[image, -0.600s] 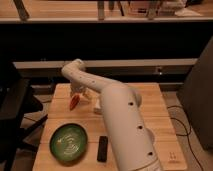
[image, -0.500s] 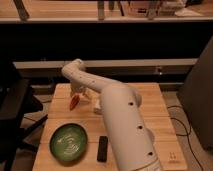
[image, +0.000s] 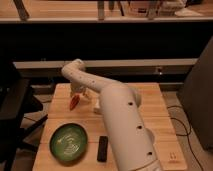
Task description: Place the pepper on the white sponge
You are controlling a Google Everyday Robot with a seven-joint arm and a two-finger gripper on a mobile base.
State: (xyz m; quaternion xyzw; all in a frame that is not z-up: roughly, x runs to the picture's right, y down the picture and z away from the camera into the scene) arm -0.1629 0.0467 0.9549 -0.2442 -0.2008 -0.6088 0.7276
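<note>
The pepper (image: 74,102) is small and orange-red, lying on the left part of the wooden table (image: 145,107). My gripper (image: 78,96) hangs from the white arm's far end directly above the pepper, its tips right at it, and it stands open. The white sponge (image: 96,104) is a small white block just right of the pepper; the thick arm covers part of it.
A green plate (image: 69,142) sits at the table's front left. A black bar-shaped object (image: 102,148) lies just right of it. The bulky white arm (image: 125,130) crosses the table's middle. A dark chair (image: 12,107) stands to the left.
</note>
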